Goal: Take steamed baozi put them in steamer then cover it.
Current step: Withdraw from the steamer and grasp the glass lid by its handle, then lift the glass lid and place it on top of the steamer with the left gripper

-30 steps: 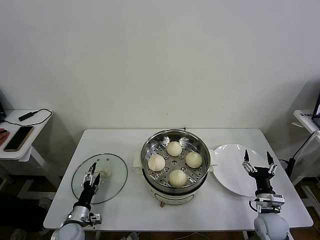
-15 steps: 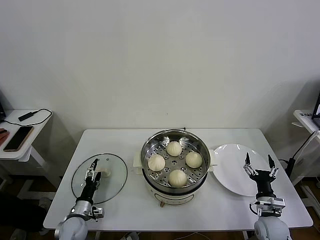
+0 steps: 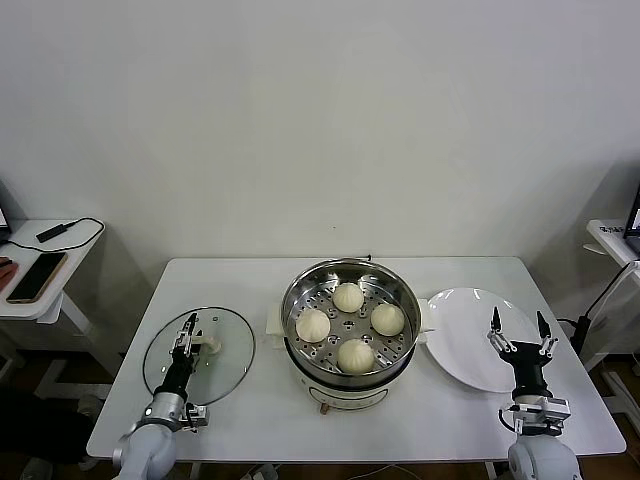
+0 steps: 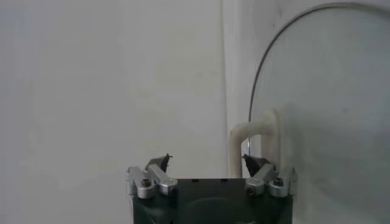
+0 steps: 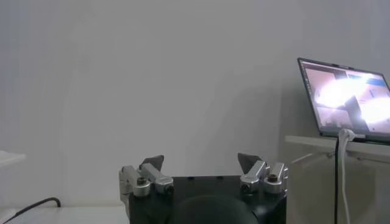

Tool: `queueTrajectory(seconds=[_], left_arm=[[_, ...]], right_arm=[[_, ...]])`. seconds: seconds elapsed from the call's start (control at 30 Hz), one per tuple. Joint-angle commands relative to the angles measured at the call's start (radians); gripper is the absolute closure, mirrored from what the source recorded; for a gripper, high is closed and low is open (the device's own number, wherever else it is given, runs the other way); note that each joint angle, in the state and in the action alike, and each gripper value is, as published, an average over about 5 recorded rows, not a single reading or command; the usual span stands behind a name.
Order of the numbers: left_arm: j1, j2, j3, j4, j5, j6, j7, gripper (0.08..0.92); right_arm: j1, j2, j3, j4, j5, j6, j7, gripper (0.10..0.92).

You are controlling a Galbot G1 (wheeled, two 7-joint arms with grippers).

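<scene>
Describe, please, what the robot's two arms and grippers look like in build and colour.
Both arms are pale grey, rounded shells. Each ends in a black wrist block carrying silver metal finger mounts with bolts and dark pointed tips: the left gripper and the right gripper. A black cable shows beside the right wrist.

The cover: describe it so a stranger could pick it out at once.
On the white table, look left of the steel steamer holding four baozi. The cover lies flat there, under the left tool. Unlike the opaque white plate on the right, it is clear glass with a cream handle.
</scene>
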Motion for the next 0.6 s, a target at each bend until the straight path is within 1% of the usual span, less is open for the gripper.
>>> queueTrajectory(seconds=[0.03,0.47,0.53,0.6], left_arm=[[-0.018,0.000,-0.002,0.031,-0.004,-0.002,0.006,0.373],[-0.014,0.006,0.001,0.032,-0.080,-0.021,0.046,0.745],[-0.011,0.008,0.000,0.024,-0.095,-0.027,0.054,0.786],[-0.008,0.011,-0.004,0.014,-0.115,-0.032,0.066,0.803]], right_arm=[[0.000,0.002,0.001,0.000,-0.002,0.001,0.000,0.203],[0.002,0.008,-0.001,0.002,-0.009,0.005,0.000,0.203],[0.003,0.009,-0.002,0.003,-0.012,0.006,0.000,0.203],[0.004,0.010,-0.004,0.003,-0.014,0.006,0.000,0.203]])
